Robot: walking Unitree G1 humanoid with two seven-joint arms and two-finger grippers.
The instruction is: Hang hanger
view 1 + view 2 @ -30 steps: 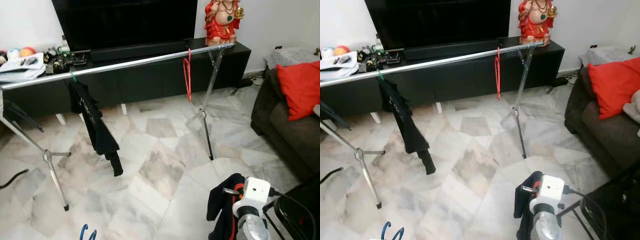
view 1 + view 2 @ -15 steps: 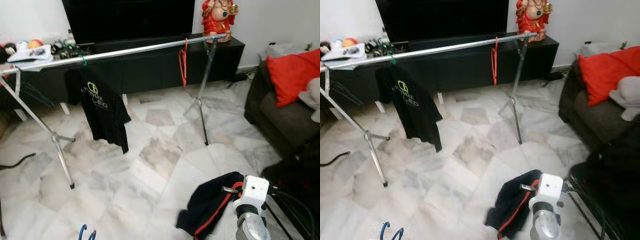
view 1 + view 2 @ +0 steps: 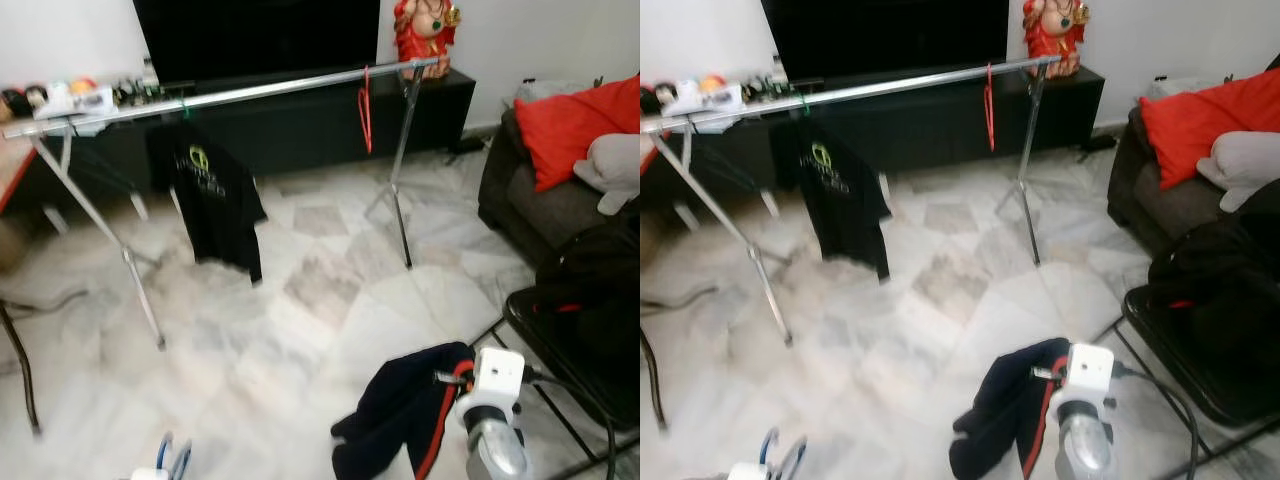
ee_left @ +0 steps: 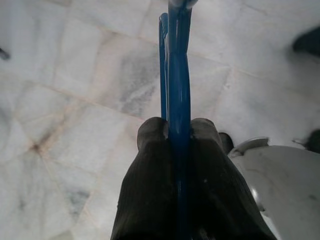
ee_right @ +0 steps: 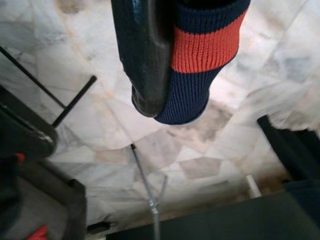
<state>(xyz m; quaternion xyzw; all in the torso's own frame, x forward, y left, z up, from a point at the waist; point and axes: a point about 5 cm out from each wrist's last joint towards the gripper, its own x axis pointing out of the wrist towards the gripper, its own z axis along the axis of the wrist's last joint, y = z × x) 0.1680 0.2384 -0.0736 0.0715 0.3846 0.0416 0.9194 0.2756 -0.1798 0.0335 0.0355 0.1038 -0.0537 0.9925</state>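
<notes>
We carry a thin blue plastic hanger (image 4: 176, 90) in our left gripper (image 4: 176, 131), whose two black fingers (image 4: 150, 165) are clamped tight against it on both sides; in the head view its curved top pokes up at about seven o'clock, low near the marble floor (image 3: 300, 330). Our right gripper (image 5: 165, 95) is closed on the ribbed navy-and-orange cuff (image 5: 200, 55) of a dark navy garment with orange trim (image 3: 400, 410), which droops in a bundle at five o'clock.

The long silver metal clothes rail (image 3: 260, 92) runs across the far side of the room from nine o'clock towards one o'clock, well apart from both grippers. A black printed T-shirt (image 3: 215, 200) already hangs on it at eleven o'clock, and a bare red hanger (image 3: 366, 95) at about one o'clock, with free bar between them.

We judge that we are backing away from the rail, with the hanging itself not yet begun. To do it well, we should close in squarely on the free stretch between the T-shirt and the red hanger, and stop with the bar within easy reach. We should raise the left arm so the hook clears the bar from above, then lower it on. We should keep the garment lifted clear of the floor and of the rail's splayed tripod legs (image 3: 145, 310) as we walk.
</notes>
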